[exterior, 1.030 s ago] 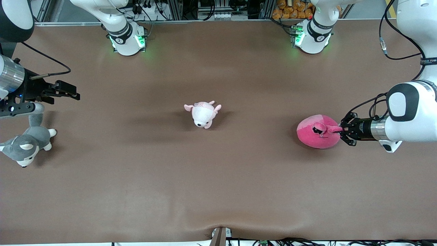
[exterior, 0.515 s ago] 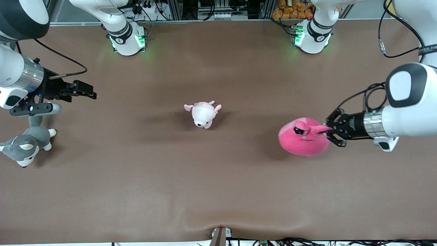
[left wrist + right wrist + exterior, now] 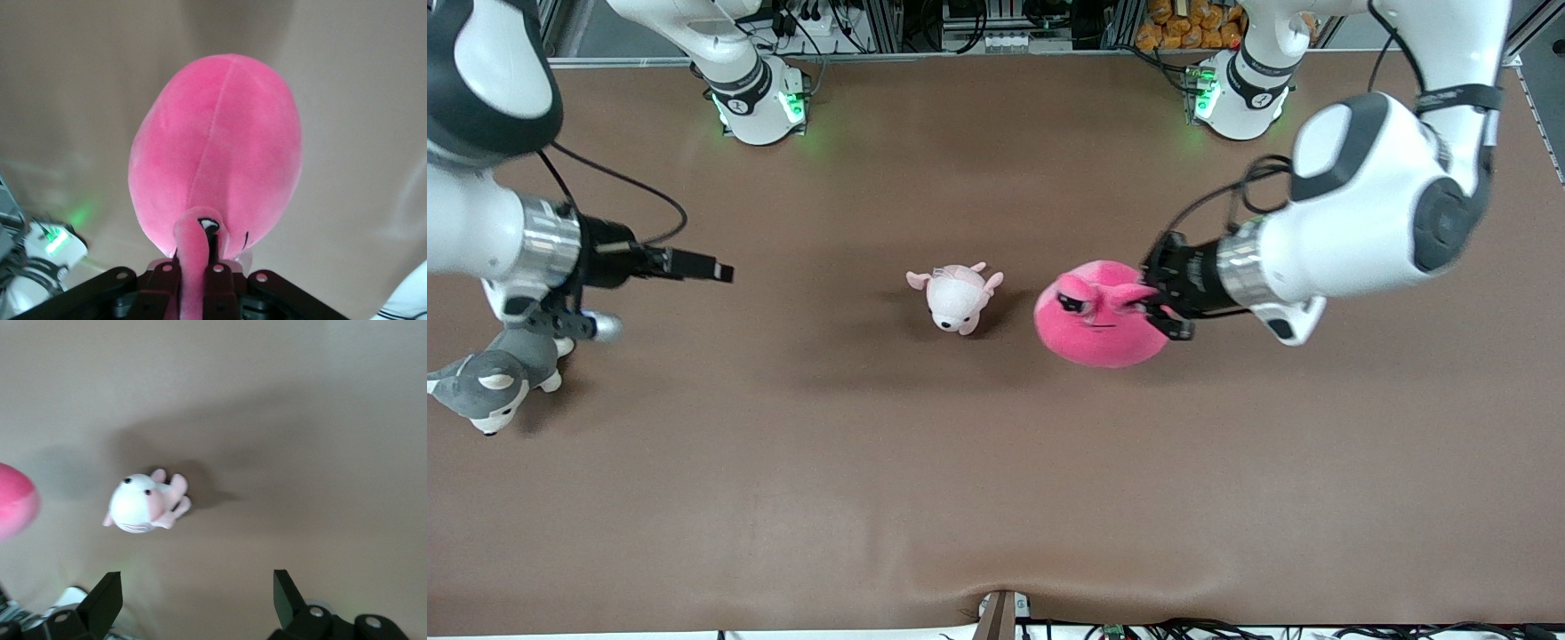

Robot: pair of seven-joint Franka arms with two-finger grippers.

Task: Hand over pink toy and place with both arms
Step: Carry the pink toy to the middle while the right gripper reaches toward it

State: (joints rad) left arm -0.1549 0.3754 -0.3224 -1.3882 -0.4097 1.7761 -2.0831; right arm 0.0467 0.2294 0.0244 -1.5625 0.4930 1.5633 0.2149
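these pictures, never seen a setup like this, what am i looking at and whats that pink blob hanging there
Two white robot arms are bolted along one edge of a brown table. The big picture comes from a high camera facing them; the other two come from cameras on each arm's wrist. The left gripper is shut on an ear of the pink toy, a round plush with scowling eyes, and holds it in the air beside a small pale-pink-and-white plush animal at mid-table. The left wrist view shows that pinch up close. The right gripper is open and holds nothing, over the table near a grey-and-white plush dog.
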